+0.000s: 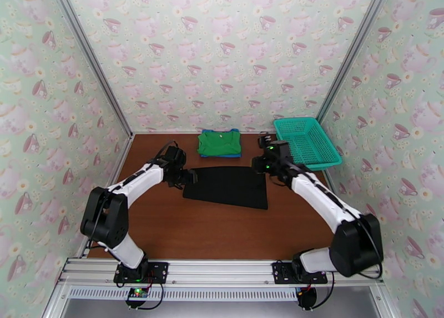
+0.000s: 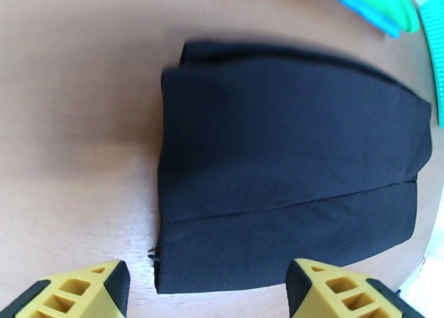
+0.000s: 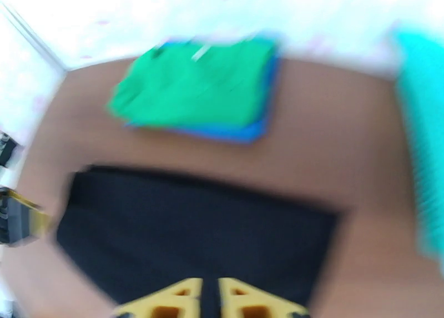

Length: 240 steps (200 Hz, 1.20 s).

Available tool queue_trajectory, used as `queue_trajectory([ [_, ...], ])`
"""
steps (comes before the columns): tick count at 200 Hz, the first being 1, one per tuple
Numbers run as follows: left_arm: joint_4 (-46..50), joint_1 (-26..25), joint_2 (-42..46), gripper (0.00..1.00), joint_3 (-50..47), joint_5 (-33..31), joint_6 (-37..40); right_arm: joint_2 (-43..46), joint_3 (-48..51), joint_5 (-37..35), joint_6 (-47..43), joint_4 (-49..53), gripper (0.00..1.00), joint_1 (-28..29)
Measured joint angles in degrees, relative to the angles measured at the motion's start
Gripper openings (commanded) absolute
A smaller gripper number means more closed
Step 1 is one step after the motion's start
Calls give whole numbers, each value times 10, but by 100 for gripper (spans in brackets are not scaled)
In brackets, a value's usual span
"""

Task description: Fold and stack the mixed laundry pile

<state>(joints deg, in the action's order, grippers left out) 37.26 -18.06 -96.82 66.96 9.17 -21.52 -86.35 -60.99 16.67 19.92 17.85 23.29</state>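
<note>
Black garment point(image 1: 227, 187) lies flat on the bench point(image 1: 166, 230) between the two sets of fingers.
The left fingers point(image 1: 190, 177) stand spread just off its left edge, gripping nothing. The right fingers point(image 3: 188, 299) are pressed together at its far right corner. Beyond both, the folded green shirt point(image 1: 220, 142) sits on the blue shirt point(image 3: 244, 131). A teal basket point(image 1: 302, 139) stands just right of the right fingers.
</note>
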Motion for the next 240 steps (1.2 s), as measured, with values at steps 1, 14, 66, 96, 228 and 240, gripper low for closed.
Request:
queue_trajectory([
  [1, -1, 0, -1, 78, 0, 1, 0, -5, 0, 3, 4, -1, 0, 5],
  [14, -10, 0, -10, 78, 0, 5, -3, -56, -1, 31, 57, -21, 0, 45],
  [66, -20, 0, -54, 78, 0, 7, -5, -214, -43, 48, 191, -47, 0, 121],
  [96, -19, 0, -78, 78, 10, 7, -3, -244, -73, 43, 216, -49, 0, 122],
  [228, 27, -25, -162, 71, 94, -7, 5, -287, -101, 5, 219, -31, 0, 122],
  [240, 43, -31, -171, 60, 106, -25, 4, -287, -98, 7, 219, -38, 0, 122],
])
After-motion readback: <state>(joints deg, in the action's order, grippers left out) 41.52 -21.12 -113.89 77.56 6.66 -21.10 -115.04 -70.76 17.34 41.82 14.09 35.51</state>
